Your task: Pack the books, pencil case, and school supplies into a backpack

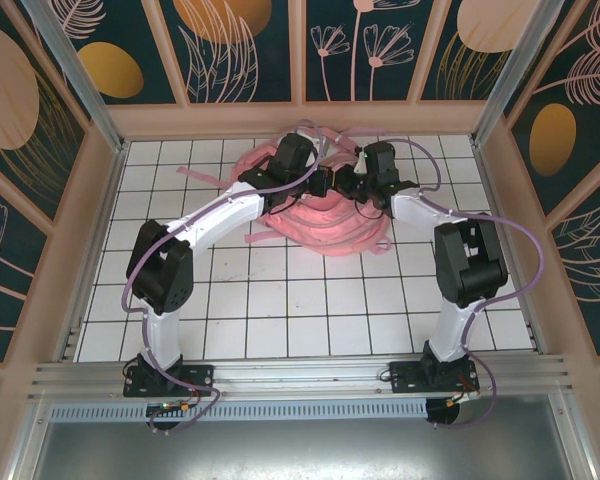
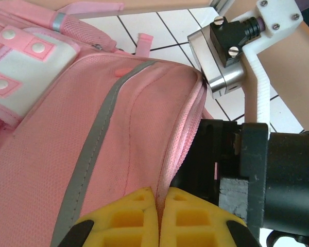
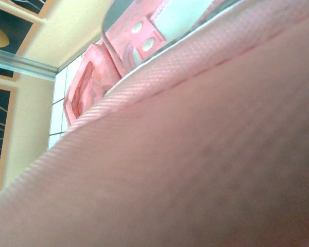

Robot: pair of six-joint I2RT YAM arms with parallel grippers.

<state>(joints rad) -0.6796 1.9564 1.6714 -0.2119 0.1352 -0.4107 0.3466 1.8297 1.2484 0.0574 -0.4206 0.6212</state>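
The backpack (image 1: 330, 225) is found lying flat on the white tiled table (image 1: 280, 300), at the far middle of it, with a loose strap (image 1: 195, 175) trailing off its left side. Both arms are stretched over the backpack, and their ends meet above its upper middle part.

The left tool (image 1: 318, 184) is located over the backpack's centre line. In the left wrist view this tool (image 2: 158, 216) is seen clenched: its yellow fingers (image 2: 129, 216) are pressed together, and the pink zip edge of the backpack (image 2: 92, 154) is pinched between them. A grey strip (image 2: 95, 149) is seen running along the panel to the left of the pinched seam. A white patch (image 2: 36, 56) with white studs on pink tabs is noted further left, near the backpack's outer edge.

The right tool (image 1: 346, 184) is placed just beside the left one, on the right of the same seam. A black housing (image 2: 278, 180) and a silver block (image 2: 219, 62) of the right arm are seen close against the backpack's right edge. Whether the right tool is released or clenched cannot be told, as its fingers are hidden by fabric.

In the right wrist view, the backpack's pink fabric (image 3: 195, 154) is pressed close to the lens and blurred. The studded patch (image 3: 144, 36) is seen beyond the fabric fold.
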